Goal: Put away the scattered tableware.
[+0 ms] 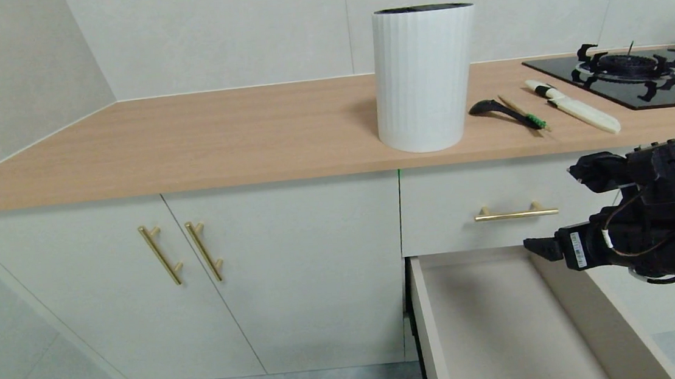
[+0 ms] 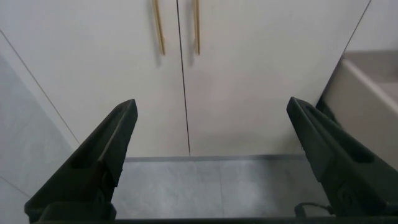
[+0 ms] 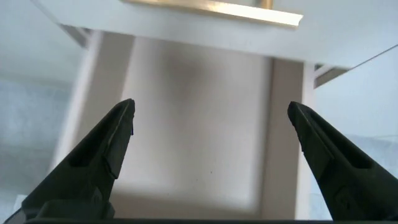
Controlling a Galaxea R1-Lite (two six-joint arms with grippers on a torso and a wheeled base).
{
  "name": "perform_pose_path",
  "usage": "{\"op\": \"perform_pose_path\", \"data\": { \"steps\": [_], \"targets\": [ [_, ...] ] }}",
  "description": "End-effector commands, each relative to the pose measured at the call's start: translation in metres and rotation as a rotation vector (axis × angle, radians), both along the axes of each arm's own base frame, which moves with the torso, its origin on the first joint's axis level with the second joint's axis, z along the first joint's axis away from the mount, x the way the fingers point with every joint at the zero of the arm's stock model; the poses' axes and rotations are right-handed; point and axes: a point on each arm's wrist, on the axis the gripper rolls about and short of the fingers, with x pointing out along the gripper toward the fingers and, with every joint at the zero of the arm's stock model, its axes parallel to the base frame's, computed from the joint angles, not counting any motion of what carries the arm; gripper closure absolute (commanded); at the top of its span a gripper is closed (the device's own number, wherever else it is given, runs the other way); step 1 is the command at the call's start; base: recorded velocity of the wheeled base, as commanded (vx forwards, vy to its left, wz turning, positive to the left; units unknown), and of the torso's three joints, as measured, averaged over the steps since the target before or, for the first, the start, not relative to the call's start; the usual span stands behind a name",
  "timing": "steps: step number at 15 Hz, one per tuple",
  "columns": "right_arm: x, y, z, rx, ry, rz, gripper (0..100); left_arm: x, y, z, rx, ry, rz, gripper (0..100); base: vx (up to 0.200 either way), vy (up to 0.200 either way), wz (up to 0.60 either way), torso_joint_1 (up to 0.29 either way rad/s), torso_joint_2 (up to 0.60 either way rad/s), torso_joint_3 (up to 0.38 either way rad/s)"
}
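Note:
Three utensils lie on the wooden counter [image 1: 217, 139]: a black ladle [image 1: 498, 109], a pair of chopsticks [image 1: 523, 113] with a green end, and a long white utensil [image 1: 574, 106] with a black band. A tall white ribbed holder [image 1: 425, 78] stands just left of them. Below the counter a drawer [image 1: 422, 316] is pulled out with nothing in it. My right gripper [image 1: 559, 210] hangs open over the drawer's far right corner, below counter level. In the right wrist view, this gripper [image 3: 210, 106] looks down into the bare drawer [image 3: 199, 137]. My left gripper [image 2: 211, 102] is open and holds nothing.
A black gas hob [image 1: 627, 75] sits at the counter's right end. A closed drawer with a gold handle [image 1: 517, 214] is above the open one. Double cabinet doors [image 2: 180, 62] with gold handles face my left gripper, with grey floor [image 2: 205, 186] below.

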Motion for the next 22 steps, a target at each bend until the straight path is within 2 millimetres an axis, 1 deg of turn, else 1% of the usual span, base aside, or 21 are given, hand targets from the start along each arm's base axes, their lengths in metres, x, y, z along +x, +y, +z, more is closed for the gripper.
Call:
{"op": "perform_pose_path", "data": {
  "steps": [1,6,8,9,10,11,13,14,15,16,19,20,22],
  "targets": [
    [0.000,0.000,0.001,0.000,-0.003,-0.002,0,0.000,0.000,0.000,0.000,0.000,0.000,0,0.000,0.000,0.00,0.178,-0.49,-0.290],
    [0.000,0.000,0.002,0.001,-0.008,-0.002,0,0.000,0.000,0.000,0.000,0.000,0.000,0,0.000,0.000,0.00,0.180,-0.47,-0.285],
    [0.000,0.000,0.004,0.000,-0.017,0.002,0,0.000,0.000,0.000,0.000,0.000,0.000,0,0.000,0.000,0.00,0.090,-0.22,-0.132],
    [0.004,0.001,0.012,-0.016,-0.060,0.017,0,0.000,0.000,0.000,0.000,0.000,0.000,0,0.000,0.000,0.00,0.046,-0.09,-0.051],
    [0.011,0.002,0.017,-0.020,-0.089,0.018,0,0.000,0.000,0.000,0.000,0.000,0.000,0,0.000,0.000,0.00,0.012,-0.06,-0.032],
    [0.021,0.001,0.027,-0.036,-0.125,0.016,0,0.000,0.000,0.000,0.000,0.000,0.000,0,0.000,0.000,0.00,0.000,0.00,0.000],
    [0.035,0.005,0.059,-0.024,-0.224,0.004,0,0.000,0.000,0.000,0.000,0.000,0.000,0,0.000,0.000,0.00,0.000,0.00,0.000],
    [0.036,0.005,0.066,-0.022,-0.237,-0.013,0,0.000,0.000,0.000,0.000,0.000,0.000,0,0.000,0.000,0.00,0.000,0.00,0.000],
    [0.034,0.005,0.069,0.000,-0.232,-0.032,0,0.000,0.000,0.000,0.000,0.000,0.000,0,0.000,0.000,0.00,0.000,0.00,0.000],
    [0.042,0.006,0.070,0.039,-0.237,-0.065,0,0.000,0.000,0.000,0.000,0.000,0.000,0,0.000,0.000,0.00,0.000,0.00,0.000],
    [0.053,0.004,0.072,0.039,-0.251,-0.125,0,0.000,0.000,0.000,0.000,0.000,0.000,0,0.000,0.000,0.00,0.000,0.00,0.000],
    [0.062,0.006,0.063,0.020,-0.228,-0.149,0,0.000,0.000,0.000,0.000,0.000,0.000,0,0.000,0.000,0.00,0.000,0.00,0.000],
    [0.072,0.008,0.053,0.000,-0.209,-0.176,0,0.000,0.000,0.000,0.000,0.000,0.000,0,0.000,0.000,0.00,0.000,0.00,0.000]
  ]
}}
